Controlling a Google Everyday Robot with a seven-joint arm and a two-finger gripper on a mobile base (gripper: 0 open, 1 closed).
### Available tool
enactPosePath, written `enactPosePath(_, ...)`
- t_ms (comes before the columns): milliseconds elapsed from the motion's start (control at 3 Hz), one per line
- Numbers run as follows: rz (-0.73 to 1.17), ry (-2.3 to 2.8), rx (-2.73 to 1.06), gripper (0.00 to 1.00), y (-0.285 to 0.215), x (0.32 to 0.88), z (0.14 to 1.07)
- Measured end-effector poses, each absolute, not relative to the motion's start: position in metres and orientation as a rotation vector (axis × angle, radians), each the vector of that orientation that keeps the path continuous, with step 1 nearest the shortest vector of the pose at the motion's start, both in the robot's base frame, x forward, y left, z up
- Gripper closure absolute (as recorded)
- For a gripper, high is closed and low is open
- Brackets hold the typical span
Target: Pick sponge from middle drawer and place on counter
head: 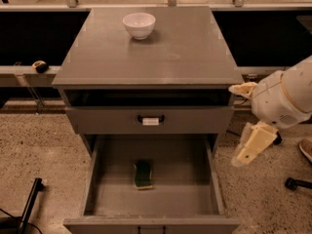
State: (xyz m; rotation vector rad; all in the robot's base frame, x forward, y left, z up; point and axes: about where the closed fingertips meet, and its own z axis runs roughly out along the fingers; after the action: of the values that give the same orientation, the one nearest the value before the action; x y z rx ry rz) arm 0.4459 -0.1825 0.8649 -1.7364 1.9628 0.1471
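Observation:
The sponge [143, 174], dark green on top with a pale yellow edge, lies flat near the middle of the floor of the open middle drawer [90, 179]. The drawer is pulled out towards me. The grey counter [185, 52] tops the cabinet above it. My gripper [246, 152] hangs from the cream-coloured arm [282, 99] at the right. It is outside the drawer's right wall, at about the height of the drawer above, well to the right of the sponge and apart from it. It holds nothing that I can see.
A white bowl [139, 25] stands on the back part of the counter. A grey drawer front with a black handle and a white label [150, 119] sits above the open drawer. A black bar [30, 204] leans at the lower left. A black part [297, 183] lies on the speckled floor at the right.

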Motion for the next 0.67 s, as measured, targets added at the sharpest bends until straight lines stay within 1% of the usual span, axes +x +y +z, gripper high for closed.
enactPosePath(333,0.371,1.863,-1.712,0.00,-0.131,0.449,0.796)
enactPosePath(667,0.470,1.682,-1.716,0.00,-0.074,0.448,0.744)
